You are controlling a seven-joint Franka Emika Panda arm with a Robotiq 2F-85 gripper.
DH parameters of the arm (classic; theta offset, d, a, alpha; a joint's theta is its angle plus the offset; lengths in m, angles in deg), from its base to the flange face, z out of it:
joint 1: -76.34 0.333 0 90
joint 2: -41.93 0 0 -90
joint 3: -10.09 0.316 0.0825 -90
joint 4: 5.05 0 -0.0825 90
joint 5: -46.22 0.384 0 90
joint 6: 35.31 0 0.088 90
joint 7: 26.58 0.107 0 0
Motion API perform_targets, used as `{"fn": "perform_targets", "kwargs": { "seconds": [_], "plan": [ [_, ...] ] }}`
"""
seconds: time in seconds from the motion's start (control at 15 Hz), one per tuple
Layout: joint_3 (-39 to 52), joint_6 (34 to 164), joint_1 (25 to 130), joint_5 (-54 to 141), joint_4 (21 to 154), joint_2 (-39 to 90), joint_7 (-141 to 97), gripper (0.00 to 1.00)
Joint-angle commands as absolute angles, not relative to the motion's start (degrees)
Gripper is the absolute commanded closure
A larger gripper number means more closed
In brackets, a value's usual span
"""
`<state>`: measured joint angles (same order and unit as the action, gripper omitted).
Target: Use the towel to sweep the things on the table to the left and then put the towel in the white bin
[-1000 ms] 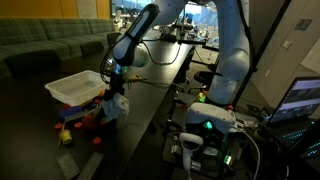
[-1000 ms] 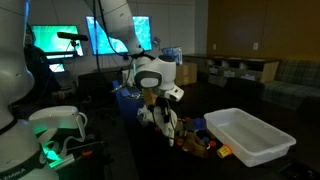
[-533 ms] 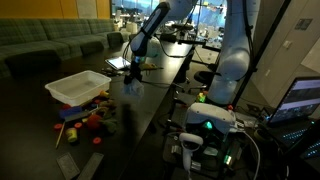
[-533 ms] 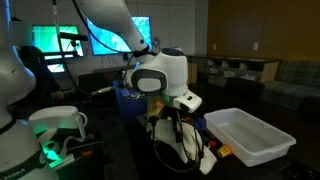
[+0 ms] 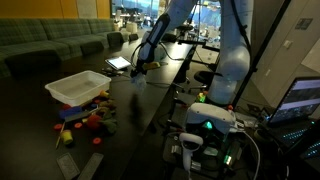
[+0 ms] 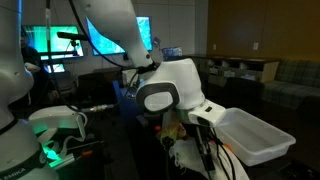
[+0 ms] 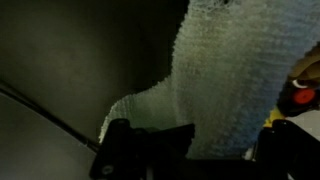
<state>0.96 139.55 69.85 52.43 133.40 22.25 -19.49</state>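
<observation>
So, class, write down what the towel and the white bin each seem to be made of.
The towel looks like soft white terry or knitted cloth, matte: bumpy looped surface. The white bin is probably smooth rigid plastic: thin, even walls, faint sheen.

arm: white arm (image 5: 232,45) stood at right of frame in an exterior view, upper links bent over toward top centre
forearm: forearm (image 5: 160,28) sloped down to the left from top centre
wrist: bulky white and grey wrist (image 6: 168,92) filled centre of frame in an exterior view, close to camera
gripper: gripper (image 5: 136,70) pointed down, left of centre, hanging in the air
jaws: closed on towel (image 6: 190,152), cloth drooping below
fingers: dark fingers (image 7: 150,150) along bottom edge of wrist view, blurred
</observation>
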Motion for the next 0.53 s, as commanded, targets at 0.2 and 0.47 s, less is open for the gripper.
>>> {"fn": "perform_targets", "kwargs": {
  "seconds": [0.2,0.47],
  "plan": [
    [-6.6,147.7,81.7,53.2,116.8,0.0,-11.5,1.0],
    [-6.0,146.6,84.7,54.8,105.9,-10.1,-9.9,1.0]
  ]
}}
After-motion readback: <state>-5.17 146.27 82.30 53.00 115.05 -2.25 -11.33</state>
